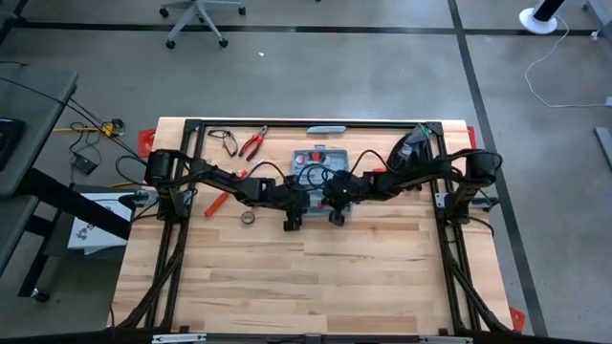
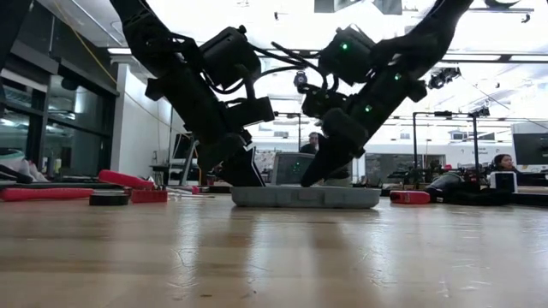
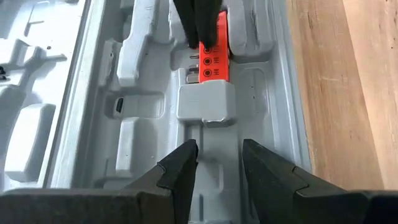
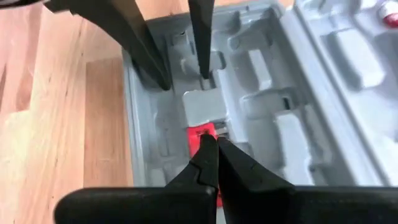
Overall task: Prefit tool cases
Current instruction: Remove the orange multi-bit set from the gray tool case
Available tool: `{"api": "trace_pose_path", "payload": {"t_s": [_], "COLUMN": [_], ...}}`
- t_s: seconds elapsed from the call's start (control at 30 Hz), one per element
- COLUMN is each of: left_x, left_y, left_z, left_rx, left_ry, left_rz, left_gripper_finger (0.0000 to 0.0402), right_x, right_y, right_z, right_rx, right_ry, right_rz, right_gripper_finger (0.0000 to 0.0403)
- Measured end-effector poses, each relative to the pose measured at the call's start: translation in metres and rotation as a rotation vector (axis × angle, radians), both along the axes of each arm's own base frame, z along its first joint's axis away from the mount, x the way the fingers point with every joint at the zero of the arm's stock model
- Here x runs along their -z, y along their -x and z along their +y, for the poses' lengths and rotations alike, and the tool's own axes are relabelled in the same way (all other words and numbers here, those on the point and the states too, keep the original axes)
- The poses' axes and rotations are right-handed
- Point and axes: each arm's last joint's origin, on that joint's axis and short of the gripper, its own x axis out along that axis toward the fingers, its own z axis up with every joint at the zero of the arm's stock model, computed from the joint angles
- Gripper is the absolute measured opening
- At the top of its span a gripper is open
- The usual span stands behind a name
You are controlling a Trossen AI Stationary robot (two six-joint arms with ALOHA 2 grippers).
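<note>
Toward the far middle of the desk (image 1: 287, 287) the tool case (image 1: 320, 164) lies opened flat, and I have both arms bent in over it. My right gripper (image 4: 211, 149) is clenched, its jaws pinched together on nothing, their tips over a small red tool (image 3: 216, 53) that sits in a slot of the moulded grey tray. My left gripper (image 3: 217, 165) hangs just above the same tray with its jaws parted and nothing between them.

I judge the job barely under way: one red piece is going into its slot, most of the moulded recesses I can see are bare, and red-handled pliers (image 1: 252, 144), another red tool (image 1: 216, 203) and a roll of tape (image 1: 248, 217) lie loose on the desk beside the case.

Only the wrist views show me the slots and the red piece under the shut jaws; the right wrist view also catches the left arm's two dark fingers (image 4: 144, 43) standing over the tray. From above I get the loose tools and the layout. At desk height I see both grippers reaching down to the case, plus people in the room behind.
</note>
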Motion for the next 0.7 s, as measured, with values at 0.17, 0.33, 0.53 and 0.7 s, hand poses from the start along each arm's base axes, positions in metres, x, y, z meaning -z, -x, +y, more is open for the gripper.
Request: {"api": "trace_pose_path", "payload": {"t_s": [0.17, 0.33, 0.53, 0.7], "left_x": [0.000, 0.000, 0.000, 0.000], "left_y": [0.000, 0.000, 0.000, -0.001], "left_z": [0.000, 0.000, 0.000, 0.000], "left_rx": [0.000, 0.000, 0.000, 0.010], "left_ry": [0.000, -0.001, -0.001, -0.003], "left_rz": [0.001, -0.001, -0.006, -0.018], "left_gripper_finger": [0.0126, 0.0126, 0.0126, 0.0126], "right_x": [-0.006, 0.003, 0.005, 0.005], "right_y": [0.001, 0.004, 0.003, 0.002], "right_z": [0.000, 0.000, 0.001, -0.004], "right_rx": [-0.012, -0.058, -0.177, -0.255], "right_ry": [0.015, 0.039, 0.097, 0.066], "right_rz": [-0.015, 0.061, 0.075, 0.035], "right_gripper_finger": [0.0002, 0.0000, 0.0030, 0.0099]}}
